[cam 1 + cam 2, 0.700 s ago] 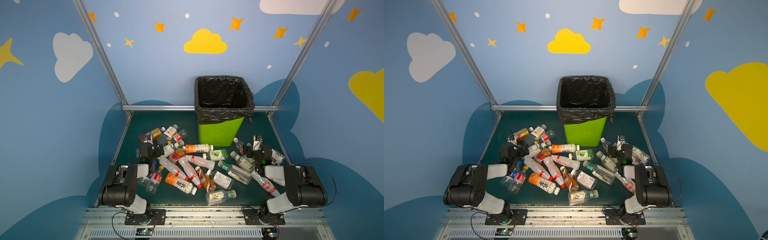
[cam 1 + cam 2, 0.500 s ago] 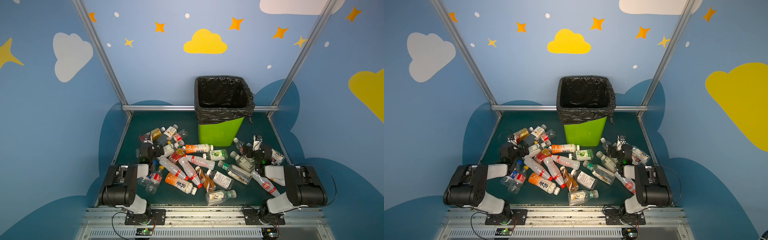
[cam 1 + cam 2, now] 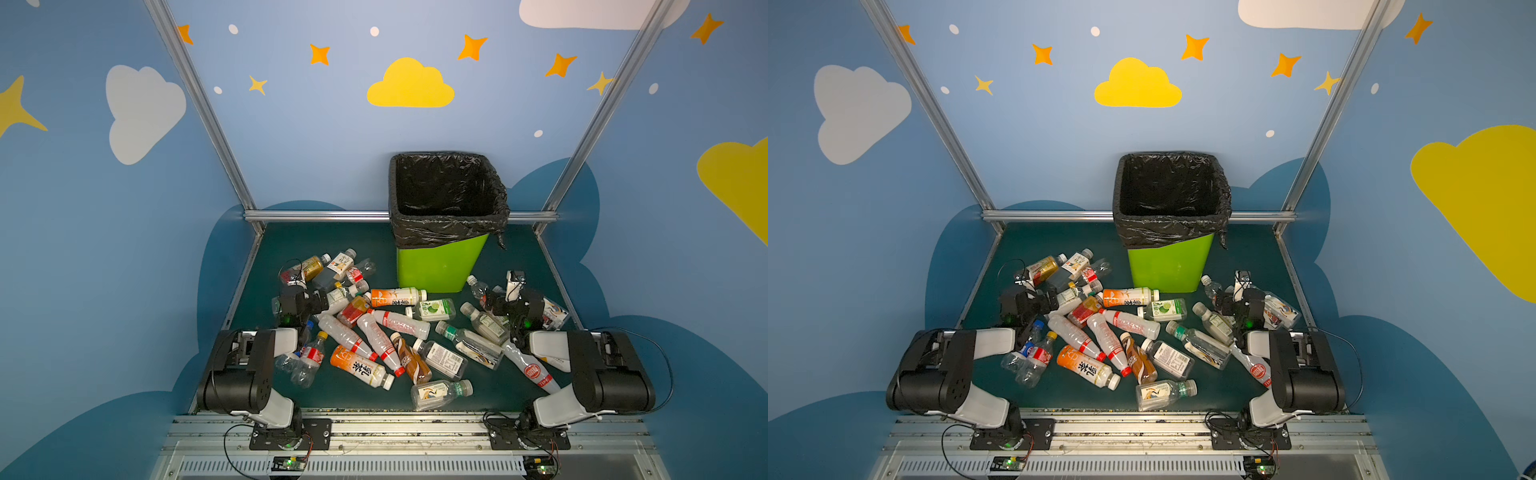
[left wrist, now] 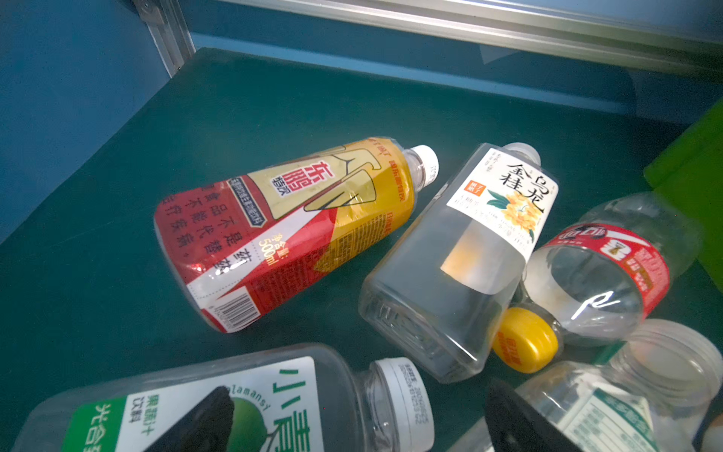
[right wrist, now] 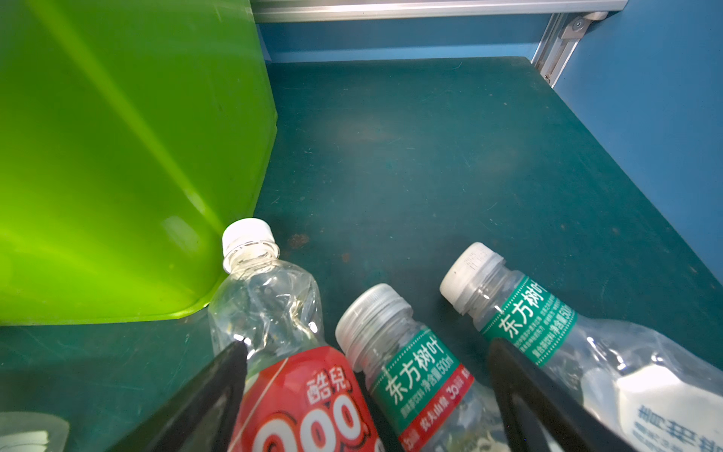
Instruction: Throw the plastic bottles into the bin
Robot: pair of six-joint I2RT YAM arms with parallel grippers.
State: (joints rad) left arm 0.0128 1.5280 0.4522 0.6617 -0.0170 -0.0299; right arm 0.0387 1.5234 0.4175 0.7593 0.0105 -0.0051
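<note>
Dark green counter [image 3: 365, 245], blue walls [image 3: 291, 124] with painted clouds and stars. The plastic bottles [image 3: 376, 336] lie scattered in front of the bin [image 3: 440, 266] (its black-lined inside is too dark to read). Left claw [image 4: 358, 391] and right claw [image 5: 367, 346] are both spread wide over bottles, pinching nothing. The arms hide a few bottles.

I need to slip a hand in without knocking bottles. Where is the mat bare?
Bare: the far-left stretch of mat between rear rail, bin and the bottles; the far-right corner beside the bin; a thin strip along the front edge. Crowded: the whole middle, bottles overlapping.
</note>
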